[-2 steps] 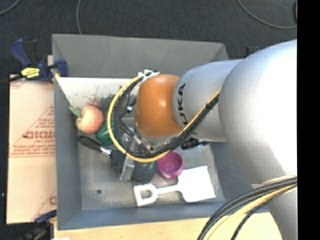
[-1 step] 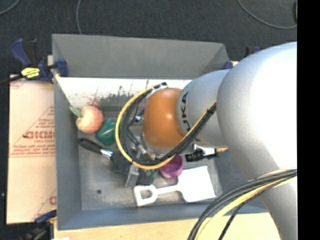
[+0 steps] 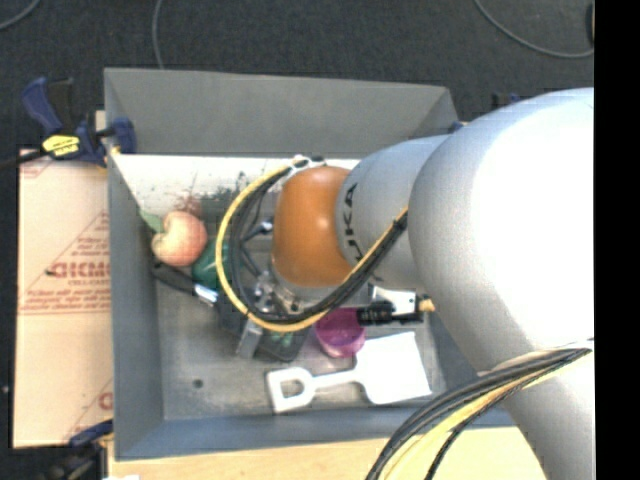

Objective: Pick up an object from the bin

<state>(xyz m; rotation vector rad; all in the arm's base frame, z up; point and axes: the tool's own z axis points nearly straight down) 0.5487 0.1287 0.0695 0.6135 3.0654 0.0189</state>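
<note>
- The gripper is seen low beside a magenta cup; its state cannot be told.
- A secured hold, then a lift, is judged needed.

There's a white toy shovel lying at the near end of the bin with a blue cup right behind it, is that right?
Not quite: the camera view shows the cup is purple, not blue. The white shovel does lie at the near end of the bin, with the cup just behind it.
</note>
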